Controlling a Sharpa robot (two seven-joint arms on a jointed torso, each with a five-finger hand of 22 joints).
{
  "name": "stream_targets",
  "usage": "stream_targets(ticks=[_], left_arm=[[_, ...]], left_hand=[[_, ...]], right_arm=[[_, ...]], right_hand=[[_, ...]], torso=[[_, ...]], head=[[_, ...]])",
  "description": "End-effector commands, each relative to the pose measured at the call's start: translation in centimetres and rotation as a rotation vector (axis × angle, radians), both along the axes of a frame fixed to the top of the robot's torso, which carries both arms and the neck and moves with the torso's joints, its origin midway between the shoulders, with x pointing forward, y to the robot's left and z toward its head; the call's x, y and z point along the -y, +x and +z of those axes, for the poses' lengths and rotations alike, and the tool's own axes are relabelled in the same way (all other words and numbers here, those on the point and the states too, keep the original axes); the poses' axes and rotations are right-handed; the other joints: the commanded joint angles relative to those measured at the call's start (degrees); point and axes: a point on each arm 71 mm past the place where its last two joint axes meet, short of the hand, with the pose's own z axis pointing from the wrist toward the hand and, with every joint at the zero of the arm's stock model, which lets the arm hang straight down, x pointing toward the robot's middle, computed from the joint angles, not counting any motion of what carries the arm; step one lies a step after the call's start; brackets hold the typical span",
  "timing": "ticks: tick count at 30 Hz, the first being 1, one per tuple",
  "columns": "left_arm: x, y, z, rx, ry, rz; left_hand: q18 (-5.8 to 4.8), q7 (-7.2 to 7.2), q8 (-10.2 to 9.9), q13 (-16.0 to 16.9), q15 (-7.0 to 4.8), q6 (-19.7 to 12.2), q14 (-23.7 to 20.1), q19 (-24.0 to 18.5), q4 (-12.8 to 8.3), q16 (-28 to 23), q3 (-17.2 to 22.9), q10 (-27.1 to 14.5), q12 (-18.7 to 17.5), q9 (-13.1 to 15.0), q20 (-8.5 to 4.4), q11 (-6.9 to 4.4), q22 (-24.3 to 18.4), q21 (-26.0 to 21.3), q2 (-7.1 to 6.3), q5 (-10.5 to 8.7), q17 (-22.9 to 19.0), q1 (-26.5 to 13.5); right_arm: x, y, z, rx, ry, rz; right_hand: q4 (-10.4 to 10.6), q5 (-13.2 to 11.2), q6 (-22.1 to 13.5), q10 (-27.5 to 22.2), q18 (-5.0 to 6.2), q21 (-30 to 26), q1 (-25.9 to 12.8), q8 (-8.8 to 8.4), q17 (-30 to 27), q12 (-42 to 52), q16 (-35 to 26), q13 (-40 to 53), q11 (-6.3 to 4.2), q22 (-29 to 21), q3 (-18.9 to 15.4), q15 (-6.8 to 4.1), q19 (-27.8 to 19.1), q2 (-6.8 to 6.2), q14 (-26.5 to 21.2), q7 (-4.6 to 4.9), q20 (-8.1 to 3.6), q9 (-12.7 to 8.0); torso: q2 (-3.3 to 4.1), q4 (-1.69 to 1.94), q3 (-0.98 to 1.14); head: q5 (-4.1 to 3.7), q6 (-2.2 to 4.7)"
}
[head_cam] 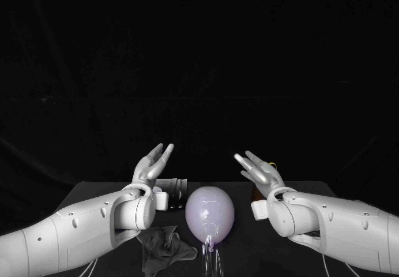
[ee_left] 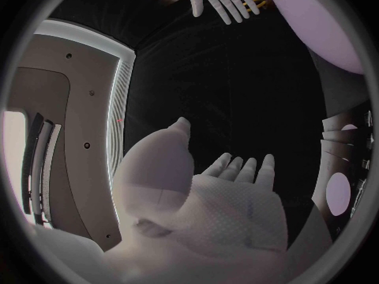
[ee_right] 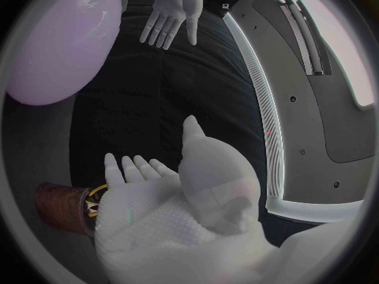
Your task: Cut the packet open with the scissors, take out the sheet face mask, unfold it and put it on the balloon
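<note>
Both arms up over the counter, palms turned toward each other.

- Left robot hand: released, fingers straight and apart, nothing in it. Sits at about 11 o'clock from the balloon, well above it.
- Right robot hand: likewise released and empty, at about 1 o'clock from the balloon.
- Balloon: pale lilac, lying lengthwise at the centre of the counter between the two forearms. Its skin looks bare, with no sheet draped on it. There is a glossy streak at its near end at 6 o'clock; I cannot tell what that is.
- Packet: what I take for it stands at 10 o'clock, just beside the balloon and behind the left wrist. Whether it is cut is too small to judge.
- Scissors: yellow handles poke out of a brown holder at 2 o'clock, by the right wrist. Neither hand is touching them.
- Crumpled grey cloth at 7 o'clock; its purpose is unclear.

Progress, as a judgement: nothing reads as done. The scissors are parked, the packet is not in hand and the balloon is uncovered. Cutting, pulling out the mask, unfolding it and placing it all appear to lie ahead. A sensible first move would be the right hand to the scissors and the left to the packet.
</note>
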Motion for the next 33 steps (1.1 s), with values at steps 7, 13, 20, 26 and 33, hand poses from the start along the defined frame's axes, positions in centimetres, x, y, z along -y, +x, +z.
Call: stream_targets(ticks=[7,13,20,26,33], left_arm=[[0.2,0.3,0.6,0.051,-0.083,-0.081],[-0.3,0.3,0.6,0.056,-0.076,-0.081],[-1.1,0.1,0.7,0.069,-0.047,-0.094],[-1.7,-0.6,1.1,0.082,-0.018,-0.132],[-2.4,-1.8,1.7,0.081,0.008,-0.190]], left_hand=[[0.84,4.01,0.38,0.12,0.78,0.78,0.18,0.23,0.55,0.33,0.12,0.28,0.27,0.21,0.69,0.84,0.10,0.38,-0.03,0.39,0.12,2.03],[0.79,5.34,1.18,0.50,1.51,3.23,1.51,0.55,0.28,0.74,0.53,2.66,0.79,0.96,0.71,2.35,0.20,0.61,-0.57,0.41,0.48,4.17],[1.05,7.76,6.70,2.31,2.94,17.86,19.93,11.40,-1.66,7.89,2.15,17.90,4.57,5.18,0.69,6.05,2.63,5.02,-2.51,0.43,5.02,13.23],[6.48,6.70,14.35,4.36,-1.28,36.23,41.84,34.10,-4.16,17.87,3.73,43.16,11.10,9.87,-0.23,3.41,7.75,16.22,-3.37,0.58,10.08,19.25],[7.88,4.77,15.69,3.25,-4.69,41.55,51.86,42.87,-4.91,21.89,6.74,52.87,10.59,10.12,-3.08,0.75,10.60,22.82,-4.78,0.44,13.28,22.95]], right_arm=[[-0.4,0.7,0.5,0.029,0.025,0.166],[0.3,0.8,1.0,0.121,-0.052,0.142],[1.6,1.0,1.6,0.209,-0.149,0.106],[2.6,0.9,2.7,0.283,-0.245,0.105],[3.7,0.5,4.2,0.327,-0.359,0.173]], right_hand=[[-2.32,0.48,2.46,2.52,1.29,0.77,4.02,0.94,0.50,0.69,0.73,0.39,1.21,0.22,-0.17,1.12,0.31,0.40,2.27,9.14,0.67,0.52],[-7.76,-2.84,10.32,11.61,1.39,4.50,8.89,3.62,2.02,2.17,3.01,1.28,1.91,1.91,1.05,1.90,5.87,-0.32,10.86,9.34,0.73,2.32],[-14.68,-4.21,25.05,32.56,4.20,12.47,13.21,8.95,5.04,5.68,8.64,2.54,1.63,5.26,2.79,1.25,18.96,-0.88,30.21,9.38,0.57,5.50],[-19.85,-5.05,33.27,43.49,6.48,17.82,14.25,10.90,6.09,5.41,10.91,2.81,0.30,7.04,4.01,-0.63,28.96,-0.50,41.50,8.57,0.41,6.64],[-19.95,-5.28,44.78,52.15,7.54,25.55,16.99,12.48,7.34,5.12,13.92,2.70,-1.94,10.41,5.13,-4.40,39.45,-2.20,53.80,7.17,-2.46,7.11]], torso=[[0.01,0.00,-0.03],[0.04,0.00,-0.03],[0.08,0.07,-0.07],[0.18,-0.16,-0.07],[0.26,-0.40,0.01]], head=[[-0.68,-2.00],[-0.83,-2.34],[-0.96,-3.00],[-0.78,-3.61],[-1.43,-4.99]])
